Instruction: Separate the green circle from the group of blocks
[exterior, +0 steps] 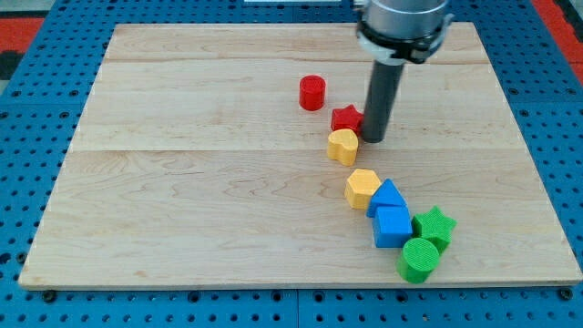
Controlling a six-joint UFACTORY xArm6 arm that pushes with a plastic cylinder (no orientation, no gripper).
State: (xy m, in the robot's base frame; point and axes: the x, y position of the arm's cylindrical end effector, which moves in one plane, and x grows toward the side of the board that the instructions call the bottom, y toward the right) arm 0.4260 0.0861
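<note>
The green circle (419, 260) sits near the view's bottom right, touching the blue cube (393, 227) and the green star (435, 226). A blue triangle (387, 196) and a yellow hexagon (363, 188) continue the cluster up and to the left. My tip (373, 138) stands higher up the board, just right of the red star (345, 118) and above right of the yellow heart (343, 146). It is well apart from the green circle.
A red cylinder (312, 92) stands alone left of and above the red star. The wooden board (182, 182) lies on a blue pegboard; its bottom edge runs close below the green circle.
</note>
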